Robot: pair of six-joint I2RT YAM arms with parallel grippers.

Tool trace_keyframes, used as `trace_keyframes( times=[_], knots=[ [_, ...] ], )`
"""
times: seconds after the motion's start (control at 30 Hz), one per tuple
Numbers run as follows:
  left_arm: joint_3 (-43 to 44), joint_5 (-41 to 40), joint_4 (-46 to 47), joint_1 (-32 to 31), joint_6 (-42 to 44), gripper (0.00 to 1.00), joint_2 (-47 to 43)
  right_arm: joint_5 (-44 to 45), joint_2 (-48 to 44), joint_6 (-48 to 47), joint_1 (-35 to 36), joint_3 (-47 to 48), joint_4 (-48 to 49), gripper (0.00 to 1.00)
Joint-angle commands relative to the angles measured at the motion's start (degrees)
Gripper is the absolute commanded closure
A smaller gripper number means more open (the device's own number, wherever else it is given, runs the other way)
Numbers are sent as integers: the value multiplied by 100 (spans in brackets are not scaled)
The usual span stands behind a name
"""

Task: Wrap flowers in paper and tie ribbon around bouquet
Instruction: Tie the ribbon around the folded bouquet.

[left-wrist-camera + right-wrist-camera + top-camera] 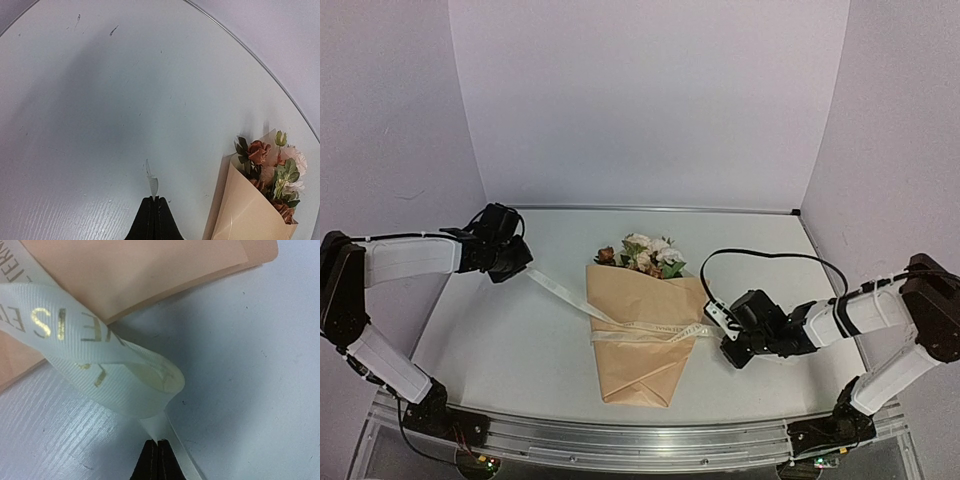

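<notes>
The bouquet (642,345) lies mid-table, a peach-tan paper (140,270) cone with the flowers (642,255) sticking out of its far end. The cream ribbon (655,330) crosses the cone's middle, and one strand runs up left to my left gripper (523,267). That gripper is shut on the ribbon's end, whose tip (151,182) pokes out past the left gripper (155,198). My right gripper (719,324) sits at the cone's right edge. In the right wrist view the right gripper (158,441) is shut on the ribbon (100,370), which forms a loop just beyond it.
The white table (510,340) is walled by white panels at the back and sides. A black cable (770,256) arcs above the right arm. The metal rail (640,440) runs along the near edge.
</notes>
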Motion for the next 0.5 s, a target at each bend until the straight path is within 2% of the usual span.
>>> trace_keyframes(
  times=[0.0, 0.27, 0.47],
  knots=[
    [-99, -222, -50, 68, -85, 100, -237, 27, -155, 67, -84, 64, -656, 100],
    [-569, -339, -167, 511, -630, 100, -429, 308, -684, 85, -127, 360, -1639, 100],
    [-875, -580, -415, 879, -973, 100, -493, 608, -628, 223, -325, 1026, -2680, 100]
  ],
)
